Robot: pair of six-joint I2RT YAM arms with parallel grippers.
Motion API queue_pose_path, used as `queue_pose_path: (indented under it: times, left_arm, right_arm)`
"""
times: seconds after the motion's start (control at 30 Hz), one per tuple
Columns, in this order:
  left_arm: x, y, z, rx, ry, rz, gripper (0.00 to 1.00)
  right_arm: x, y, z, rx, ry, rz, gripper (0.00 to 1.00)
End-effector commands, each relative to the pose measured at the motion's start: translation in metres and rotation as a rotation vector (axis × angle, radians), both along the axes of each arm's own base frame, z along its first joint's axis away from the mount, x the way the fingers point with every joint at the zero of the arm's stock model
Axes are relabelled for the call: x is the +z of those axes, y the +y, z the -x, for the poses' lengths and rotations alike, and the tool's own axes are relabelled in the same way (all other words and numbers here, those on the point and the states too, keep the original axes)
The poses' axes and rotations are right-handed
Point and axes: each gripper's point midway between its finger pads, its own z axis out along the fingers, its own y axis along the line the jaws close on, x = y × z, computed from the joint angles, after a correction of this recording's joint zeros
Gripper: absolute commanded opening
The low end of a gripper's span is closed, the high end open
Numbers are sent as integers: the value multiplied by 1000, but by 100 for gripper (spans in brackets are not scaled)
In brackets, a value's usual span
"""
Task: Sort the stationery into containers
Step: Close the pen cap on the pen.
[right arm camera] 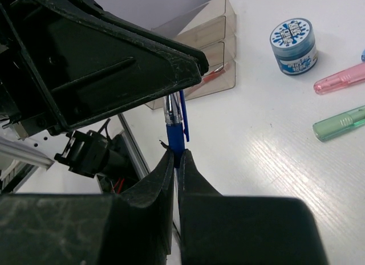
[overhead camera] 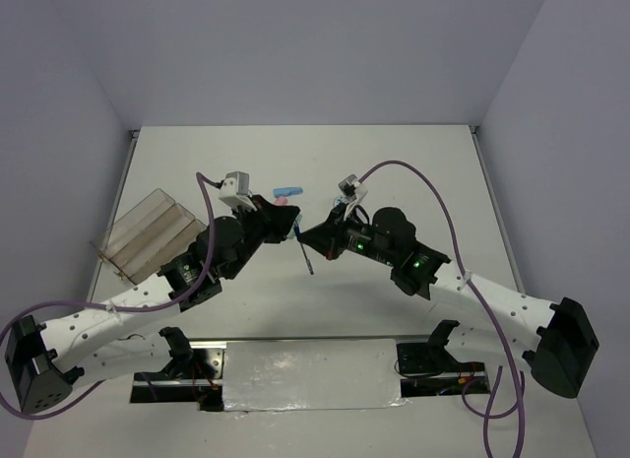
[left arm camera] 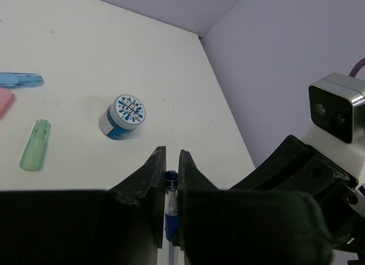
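Jaws of both arms pinched on one thin blue plastic pen [right arm camera: 174, 134], left jaws above right jaws: handover, I judge, since clear compartmented tray [right arm camera: 211, 48] lies beyond left jaws.

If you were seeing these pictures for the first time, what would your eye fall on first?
The left gripper and right gripper meet in the middle, both shut on one blue pen. Next come the clear tray, off to the left in the top view, and the small jar with a blue-white patterned lid ahead of the left gripper.

Glossy blue plastic pen [right arm camera: 174, 134], clear plastic tray [right arm camera: 212, 45], matt table [right arm camera: 274, 139].
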Motion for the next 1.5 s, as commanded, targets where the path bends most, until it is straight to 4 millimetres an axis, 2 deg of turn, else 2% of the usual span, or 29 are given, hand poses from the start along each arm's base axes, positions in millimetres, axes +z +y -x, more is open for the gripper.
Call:
queue_pose_path:
  times: [0.0,0.2,0.4,0.47,0.5,0.53,0.6,0.7,0.8,0.87,0.9,0.97,1.0,1.03,1.07,1.23,1.3,1.33,1.43,1.47]
  left_arm:
    - [-59,-24,38,-172,132,-113,0]
    - [-64,-23,40,-173,131,-113,0]
    - [-80,-22,43,-178,152,-111,0]
    - [-77,-20,42,-168,147,-107,0]
    - [-76,-19,43,-167,148,-115,0]
    - [-66,-19,42,-166,130,-108,0]
    - [-63,-18,41,-159,125,-123,0]
    - [-55,-21,37,-163,114,-148,0]
    - [-50,-16,35,-141,129,-179,0]
    - [-41,-10,33,-110,121,-184,12]
    - [-32,-7,32,-100,114,-181,35]
    - [-18,0,29,-62,95,-169,63]
    - [-4,3,28,-50,80,-152,87]
    - [0,5,28,-43,75,-157,97]
    - [14,8,25,-25,57,-143,99]
    - [47,7,26,-39,-8,-117,98]
    - [50,6,27,-50,-20,-109,89]
    - [50,8,27,-46,-22,-110,80]
    - [38,13,28,-34,-5,-122,72]
    - [36,14,28,-31,-3,-123,63]
  right_arm:
    - [148,-9,-11,-60,-269,-348,0]
    - [163,-7,-11,-47,-294,-356,0]
    - [170,-10,-15,-55,-295,-356,0]
    - [167,-7,-13,-35,-294,-349,0]
    - [159,-4,-14,-26,-290,-334,0]
    - [156,-3,-14,-24,-288,-338,0]
    - [143,-3,-16,-31,-263,-335,0]
    - [141,0,-13,-6,-279,-322,0]
    - [135,9,0,73,-309,-299,0]
    - [124,14,8,116,-320,-278,0]
    - [120,16,9,130,-318,-268,0]
    - [106,19,9,135,-299,-244,0]
    - [103,20,12,145,-297,-241,0]
    - [95,21,10,140,-279,-232,0]
    - [91,22,10,140,-269,-226,0]
    - [77,23,5,118,-232,-216,0]
    - [77,23,4,110,-230,-220,0]
    - [77,22,2,95,-222,-220,0]
    - [80,19,1,80,-222,-223,0]
    - [79,19,2,80,-218,-221,0]
